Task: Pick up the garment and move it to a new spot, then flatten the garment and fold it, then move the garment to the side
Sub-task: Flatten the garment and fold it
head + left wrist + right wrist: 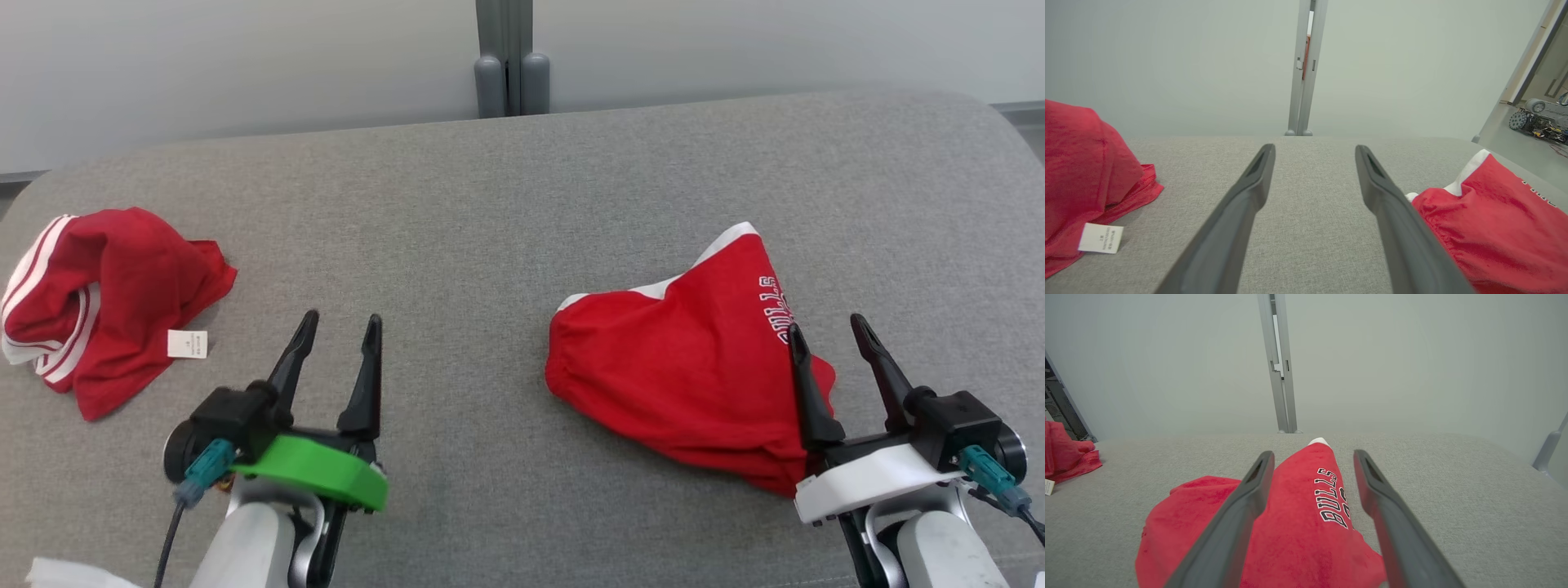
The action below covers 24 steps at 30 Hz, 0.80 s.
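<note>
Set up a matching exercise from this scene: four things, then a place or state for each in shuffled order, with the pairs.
1. BULLS jersey
2. striped red garment
3. left gripper
4. right gripper

A. open over bare grey upholstery
B. bunched at far left, white label showing
C. open over the jersey's lettered edge
D. crumpled at the right, lettering visible

Pairs: 1-D, 2-B, 3-A, 4-C

Grey woven surface [490,204]. Garment [694,359]: bright red, white trim, dark white-outlined "BULLS" lettering [1331,498]. Left of the garment, second cloth [114,302]: red, white stripes, white label [187,344]. Fingers [365,380] dark; left gripper [343,318] with green collar [318,474], right gripper [824,322] with white collar [873,478].
</note>
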### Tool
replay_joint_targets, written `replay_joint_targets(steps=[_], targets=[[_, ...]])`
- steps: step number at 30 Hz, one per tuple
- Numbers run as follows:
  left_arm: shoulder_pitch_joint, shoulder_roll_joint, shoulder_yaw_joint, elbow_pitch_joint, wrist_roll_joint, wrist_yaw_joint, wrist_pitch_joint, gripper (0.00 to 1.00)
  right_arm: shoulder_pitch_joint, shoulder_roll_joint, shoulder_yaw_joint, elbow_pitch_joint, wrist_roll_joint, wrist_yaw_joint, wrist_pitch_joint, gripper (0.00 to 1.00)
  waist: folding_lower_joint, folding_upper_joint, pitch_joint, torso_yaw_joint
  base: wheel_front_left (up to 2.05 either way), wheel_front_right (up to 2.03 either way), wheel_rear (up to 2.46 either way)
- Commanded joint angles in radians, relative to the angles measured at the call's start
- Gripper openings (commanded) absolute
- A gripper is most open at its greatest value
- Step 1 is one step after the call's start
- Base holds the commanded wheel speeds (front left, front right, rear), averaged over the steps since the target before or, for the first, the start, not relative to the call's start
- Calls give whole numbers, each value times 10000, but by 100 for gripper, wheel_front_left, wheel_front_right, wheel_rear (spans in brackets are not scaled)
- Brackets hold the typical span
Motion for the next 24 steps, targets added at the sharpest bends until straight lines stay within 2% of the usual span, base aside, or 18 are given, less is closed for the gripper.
replay_joint_targets(steps=[1,5,14,18,24], targets=[[-443,109,-252,97,31,9,-4,100,-126,54,92,-66,-49,-12,-32,100,0,0,195,-226,0,0,0],[-1507,186,-1300,628,-104,9,-4,100,-274,142,412,-27,64,-11,-32,100,0,0,384,-548,0,0,0],[-3233,364,-4318,2644,-968,12,44,100,-657,263,638,68,192,-11,-32,100,0,0,842,-1408,0,0,0],[-3561,410,-5164,3504,-1550,14,107,100,-724,330,612,47,189,-11,-32,100,0,0,1059,-1699,0,0,0],[-3917,286,-5939,4835,-2382,14,239,100,-864,382,576,43,245,-11,-32,100,0,0,1352,-1959,0,0,0]])
